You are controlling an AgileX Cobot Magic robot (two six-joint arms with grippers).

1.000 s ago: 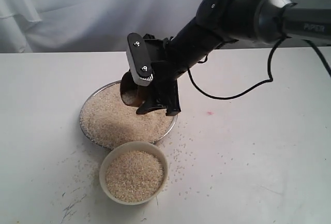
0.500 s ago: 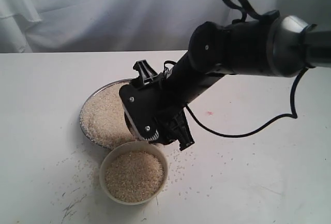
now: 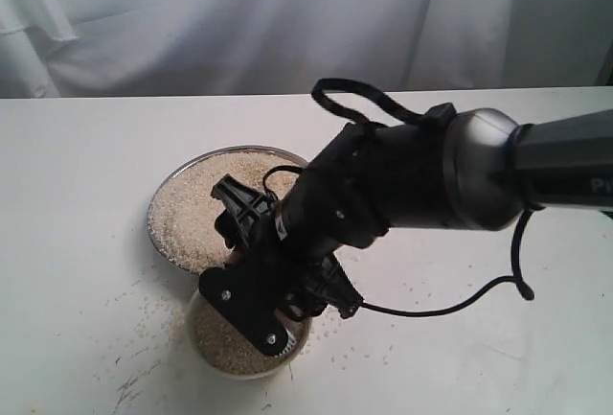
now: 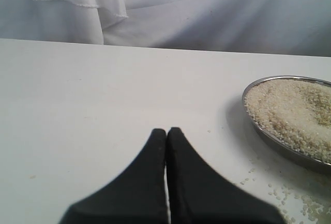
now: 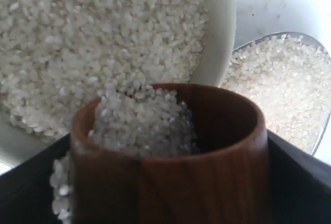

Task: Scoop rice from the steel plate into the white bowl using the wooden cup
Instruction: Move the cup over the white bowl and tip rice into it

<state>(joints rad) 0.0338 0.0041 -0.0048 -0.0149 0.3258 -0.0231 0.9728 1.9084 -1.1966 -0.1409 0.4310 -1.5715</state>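
In the right wrist view my right gripper (image 5: 168,195) is shut on the wooden cup (image 5: 170,177). The cup is tipped over the white bowl (image 5: 220,38), and rice (image 5: 139,125) lies at its lip above the rice that fills the bowl. In the exterior view the right gripper (image 3: 273,290) hangs over the white bowl (image 3: 213,362) and covers most of it; the cup is hidden there. The steel plate (image 3: 172,173) with its heap of rice (image 3: 196,209) lies just behind the bowl. My left gripper (image 4: 166,131) is shut and empty above bare table, left of the steel plate (image 4: 269,137).
Loose grains (image 3: 335,324) lie scattered on the white table (image 3: 77,195) around the bowl. A black cable (image 3: 460,302) loops from the right arm down onto the table. A white curtain (image 3: 239,22) hangs behind.
The right arm has swung with the cup from over the steel plate toward the front and down, and now sits over the white bowl with the cup tipped.
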